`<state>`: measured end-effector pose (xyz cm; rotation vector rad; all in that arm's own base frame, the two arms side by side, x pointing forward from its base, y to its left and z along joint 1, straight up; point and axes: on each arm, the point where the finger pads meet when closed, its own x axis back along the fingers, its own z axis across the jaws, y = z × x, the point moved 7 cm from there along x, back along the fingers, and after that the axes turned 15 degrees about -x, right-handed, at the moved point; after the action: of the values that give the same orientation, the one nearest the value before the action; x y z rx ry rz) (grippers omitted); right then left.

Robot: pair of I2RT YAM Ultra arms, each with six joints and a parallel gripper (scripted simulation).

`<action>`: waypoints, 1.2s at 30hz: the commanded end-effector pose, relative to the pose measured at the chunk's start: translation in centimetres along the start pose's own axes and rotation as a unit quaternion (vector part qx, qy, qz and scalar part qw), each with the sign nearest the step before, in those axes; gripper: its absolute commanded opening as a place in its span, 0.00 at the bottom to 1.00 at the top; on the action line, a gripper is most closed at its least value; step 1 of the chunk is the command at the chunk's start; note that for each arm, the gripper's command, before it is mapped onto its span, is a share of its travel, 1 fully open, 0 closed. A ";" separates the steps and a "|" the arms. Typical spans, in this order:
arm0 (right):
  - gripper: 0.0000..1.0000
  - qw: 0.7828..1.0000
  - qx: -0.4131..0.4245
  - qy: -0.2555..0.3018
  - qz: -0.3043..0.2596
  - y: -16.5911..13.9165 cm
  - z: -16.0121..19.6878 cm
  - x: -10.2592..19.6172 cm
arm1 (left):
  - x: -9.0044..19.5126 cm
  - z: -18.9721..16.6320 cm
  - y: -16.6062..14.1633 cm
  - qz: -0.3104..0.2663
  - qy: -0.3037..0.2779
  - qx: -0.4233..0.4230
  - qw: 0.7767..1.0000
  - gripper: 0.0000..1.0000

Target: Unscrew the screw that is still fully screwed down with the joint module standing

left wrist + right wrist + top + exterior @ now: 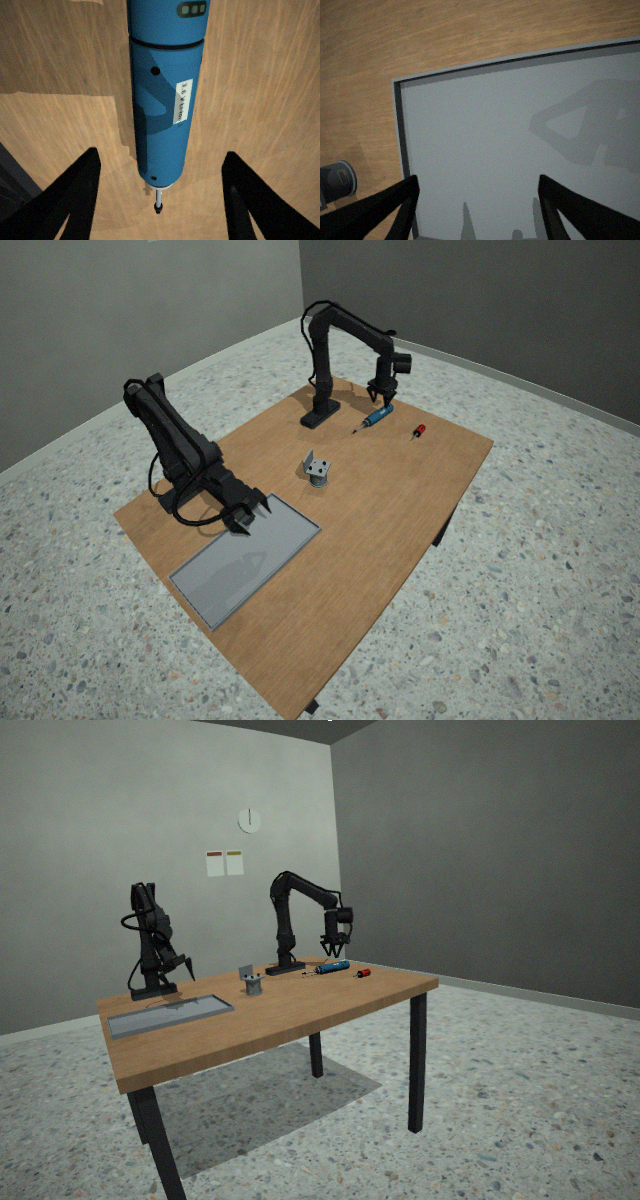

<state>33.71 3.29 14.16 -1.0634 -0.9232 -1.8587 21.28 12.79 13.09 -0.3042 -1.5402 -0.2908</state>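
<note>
The joint module [318,481] [253,987] [339,181] stands upright on the table. The grey bracket [308,460] [245,972] sits on top, with three dark screw heads showing; their exact heights are too small to tell. The electric screwdriver [379,415] [333,967] [160,110] lies on the table, its bit pointing towards the module's side. My left gripper [380,402] [333,956] [161,158] is open above the screwdriver, fingers on either side of its barrel in the wrist view. My right gripper [259,523] [478,183] is open and empty above the tray.
The grey tray [192,603] [170,1022] [399,125] has low rims and lies beside the module, under the right gripper. A small red screwdriver [419,431] [364,972] lies beyond the electric one, nearer the table's far edge.
</note>
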 end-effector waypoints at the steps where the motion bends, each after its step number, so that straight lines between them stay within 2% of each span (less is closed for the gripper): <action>1: 0.86 0.999 -0.038 -0.024 -0.028 1.0 -0.4 2.1 | 1.5 -0.2 0.2 -0.019 -0.015 -0.004 1.000 0.65; 8: 0.86 0.985 -0.131 -0.101 -0.042 1.0 -3.3 3.4 | 1.5 -0.2 0.2 -0.019 -0.015 -0.004 1.000 0.65; 11: 0.86 0.974 -0.172 -0.142 -0.033 0.9 -4.9 2.9 | 1.5 -0.2 0.2 -0.019 -0.015 -0.004 1.000 0.65; 16: 0.86 0.974 -0.172 -0.142 -0.033 0.9 -4.9 2.9 | 1.5 -0.2 0.2 -0.019 -0.015 -0.004 1.000 0.65; 17: 0.86 0.971 -0.181 -0.144 -0.050 0.9 -4.9 4.1 | 1.5 -0.2 0.2 -0.019 -0.015 -0.004 1.000 0.65; 23: 0.86 0.943 -0.250 -0.207 -0.072 0.5 -7.1 5.6 | 1.5 -0.2 0.2 -0.019 -0.015 -0.004 1.000 0.65; 28: 0.86 0.911 -0.305 -0.266 -0.077 0.2 -9.4 6.1 | 1.5 -0.2 0.2 -0.019 -0.015 -0.004 1.000 0.65; 33: 0.86 0.911 -0.305 -0.266 -0.078 0.2 -9.4 6.1 | 1.5 -0.2 0.2 -0.019 -0.015 -0.004 1.000 0.65; 36: 0.86 0.892 -0.332 -0.287 -0.104 -0.2 -10.0 7.8 | 1.5 -0.2 0.2 -0.019 -0.015 -0.004 1.000 0.65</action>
<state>28.15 -6.11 15.23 -2.0006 -0.7328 -2.0634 21.28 12.79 13.09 -0.3042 -1.5402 -0.2908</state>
